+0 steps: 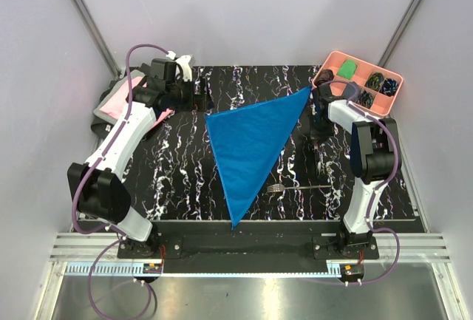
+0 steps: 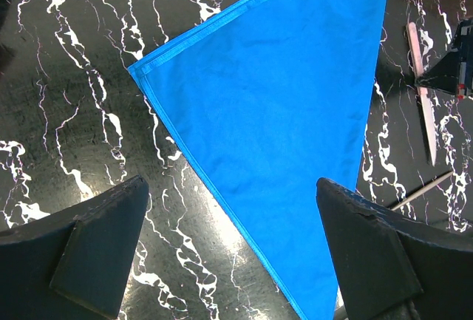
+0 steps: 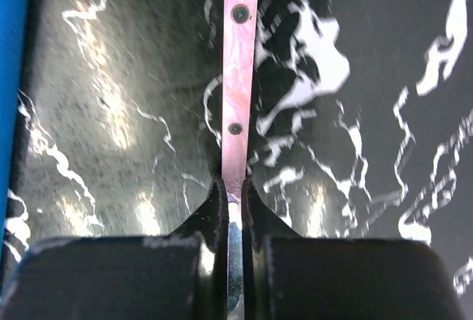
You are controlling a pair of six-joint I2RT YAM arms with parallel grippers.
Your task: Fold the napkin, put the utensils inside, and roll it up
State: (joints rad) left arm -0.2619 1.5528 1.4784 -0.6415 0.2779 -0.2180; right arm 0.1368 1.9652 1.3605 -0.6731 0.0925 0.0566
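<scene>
Your right fingers [image 3: 213, 213] are pinching the pink-handled knife [image 3: 240, 76], your left fingers [image 2: 96, 239] are hanging wide apart above the triangle-folded napkin [image 2: 273, 113], fork [image 1: 277, 188] lying on the tabletop [image 1: 177, 165].

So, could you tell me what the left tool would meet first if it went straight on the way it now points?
Most likely the napkin: the open left tool frames its near edge in the wrist view, with bare table just beside it; depth is unclear.

The black marbled table [image 1: 177, 179] bears a triangular blue napkin [image 1: 255, 139], with a fork [image 1: 299, 187] and pink-handled knife [image 2: 415, 50] beside it.
</scene>
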